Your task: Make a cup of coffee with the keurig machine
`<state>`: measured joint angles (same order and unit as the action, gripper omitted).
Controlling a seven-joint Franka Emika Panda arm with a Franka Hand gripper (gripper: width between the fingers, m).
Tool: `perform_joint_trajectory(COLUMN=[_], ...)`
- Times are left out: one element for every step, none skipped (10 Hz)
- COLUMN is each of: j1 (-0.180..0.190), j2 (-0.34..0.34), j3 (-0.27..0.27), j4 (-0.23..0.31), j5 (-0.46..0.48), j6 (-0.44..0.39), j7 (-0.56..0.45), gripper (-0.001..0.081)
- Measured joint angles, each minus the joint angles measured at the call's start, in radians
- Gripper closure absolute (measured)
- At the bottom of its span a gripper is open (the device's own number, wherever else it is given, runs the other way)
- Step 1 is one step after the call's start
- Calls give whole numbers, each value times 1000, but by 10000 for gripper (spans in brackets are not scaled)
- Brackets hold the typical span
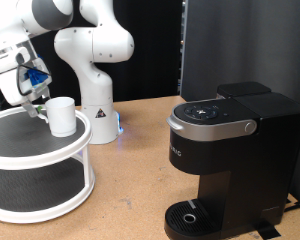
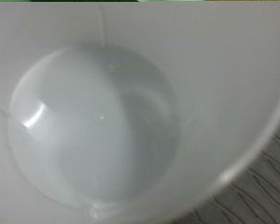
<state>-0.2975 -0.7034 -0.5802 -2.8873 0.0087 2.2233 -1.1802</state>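
The white cup (image 1: 62,116) stands upright on the top tier of a white round two-tier shelf (image 1: 20,150) at the exterior view's left. My gripper (image 1: 36,104) hangs just above and beside the cup's left rim, very close to it. In the wrist view the cup's empty white inside (image 2: 93,121) fills the picture and my fingers do not show. The black keurig machine (image 1: 230,130) stands at the exterior view's right, lid down, with its round drip tray (image 1: 195,218) bare.
The arm's white base (image 1: 98,110) stands behind the shelf on the wooden table (image 1: 130,190). A black curtain (image 1: 230,45) hangs behind the machine. The shelf's lower tier (image 1: 30,190) holds nothing that shows.
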Motion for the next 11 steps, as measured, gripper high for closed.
perform_joint_trajectory(j1=[-1,-2,-5,-7,-10,-11,-13,-13,-14,-16,-21], j2=[-10,-21,-29,-35,-39,-40,-41,-43,-48,-51,-52], j3=[0,0,0,0,0,0,-1,-11,-28,-37,-39], j4=[1,0,-2,-4,-5,-6,-7,-10,-12,-14,-15], j5=[0,0,-1,-2,-4,-6,-5,1,2,1,1], j6=[-25,-38,-43,-46,-47,-47,-46,-46,-46,-46,-46], j7=[0,0,0,0,0,0,0,-15,-36,-46,-49], gripper=[1,1,1,1,1,1,1,1,1,1,1])
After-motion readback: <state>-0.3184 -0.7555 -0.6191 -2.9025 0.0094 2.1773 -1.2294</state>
